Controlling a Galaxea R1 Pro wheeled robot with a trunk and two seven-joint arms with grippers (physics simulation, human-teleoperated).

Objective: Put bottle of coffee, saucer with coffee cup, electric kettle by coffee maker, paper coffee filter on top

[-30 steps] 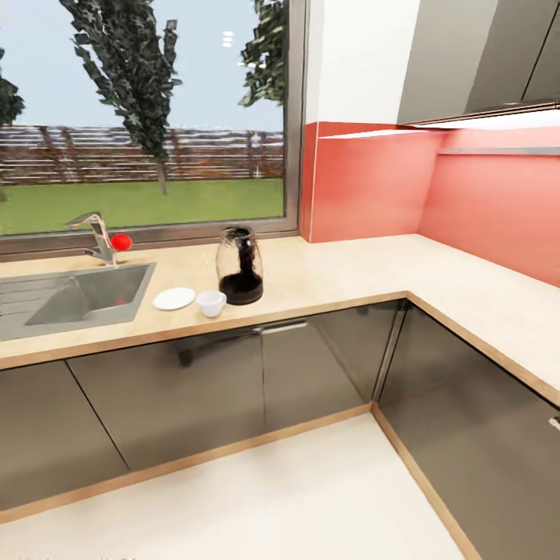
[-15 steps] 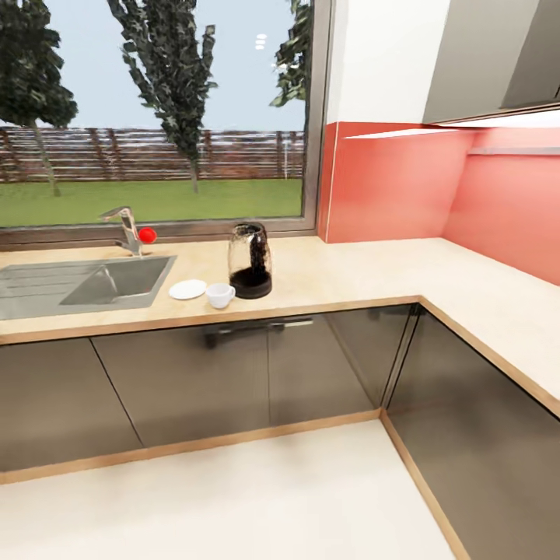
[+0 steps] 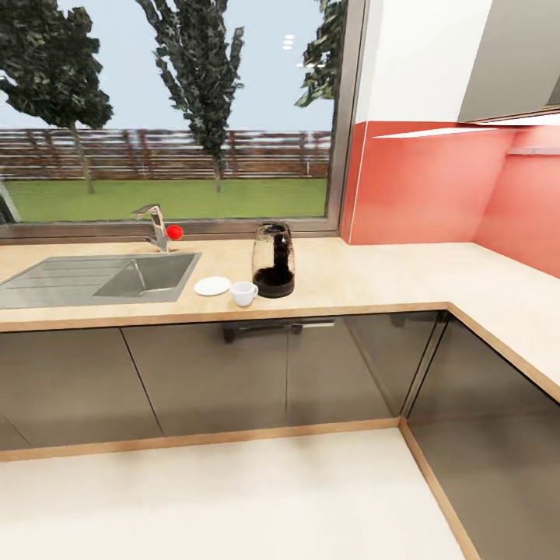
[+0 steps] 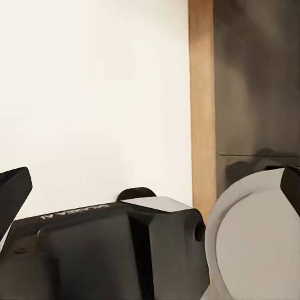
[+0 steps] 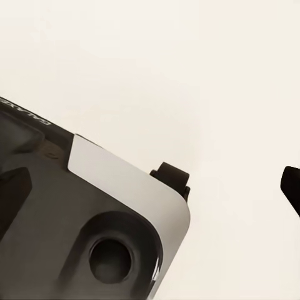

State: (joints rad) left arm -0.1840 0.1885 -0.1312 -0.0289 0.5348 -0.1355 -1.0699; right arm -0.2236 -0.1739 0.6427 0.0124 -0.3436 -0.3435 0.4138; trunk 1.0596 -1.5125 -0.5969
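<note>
Standing on the countertop (image 3: 365, 284): kettle (image 3: 273, 260), with cup (image 3: 243, 293) and saucer (image 3: 212, 286) at nine o'clock; both claws' opening cannot be told.

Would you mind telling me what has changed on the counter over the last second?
Only the view has shifted: the head camera has turned left, so everything slides right in the picture and more of the sink shows. The electric kettle, the coffee cup and the saucer keep their places on the kitchen countertop, the cup beside the saucer, not on it. Nothing was gripped or released.
</note>
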